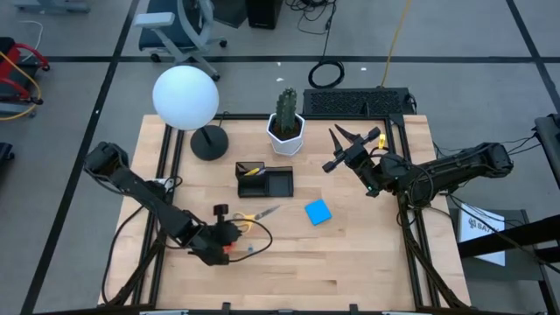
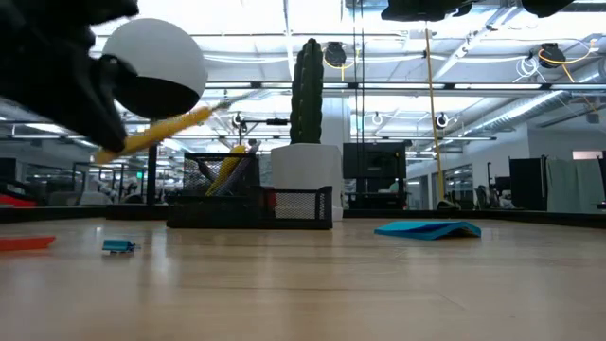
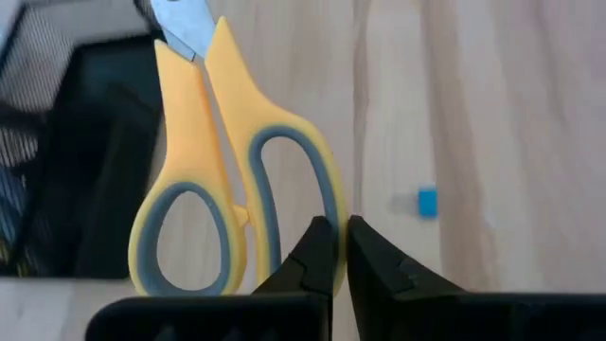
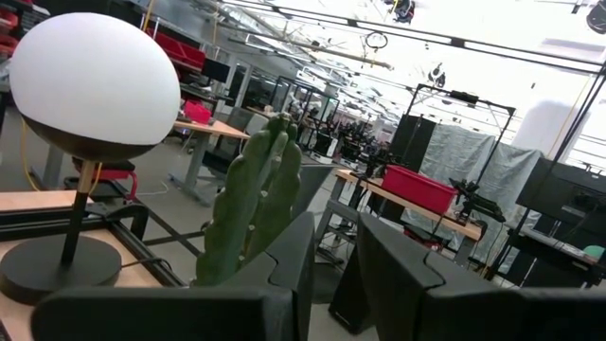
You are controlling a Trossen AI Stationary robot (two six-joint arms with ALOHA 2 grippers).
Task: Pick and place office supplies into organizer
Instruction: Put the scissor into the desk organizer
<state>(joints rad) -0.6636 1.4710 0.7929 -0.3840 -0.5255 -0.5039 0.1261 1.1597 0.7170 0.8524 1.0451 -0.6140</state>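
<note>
One pair of yellow-handled scissors is pinched by the left gripper, whose fingers are pressed together on the rim of one handle loop; the blades extend forward from the gripper toward the organizer, and in the low view the scissors are lifted off the table, tilted. One black organizer lies just ahead of this gripper and holds yellow items. One blue sticky-note pad lies flat to the gripper's side, between the two arms. One small blue piece and one red-orange piece rest on the wood near the gripper. The right gripper hovers raised beside one cactus pot, its fingers slightly parted, holding nothing. One globe lamp stands beyond.
</note>
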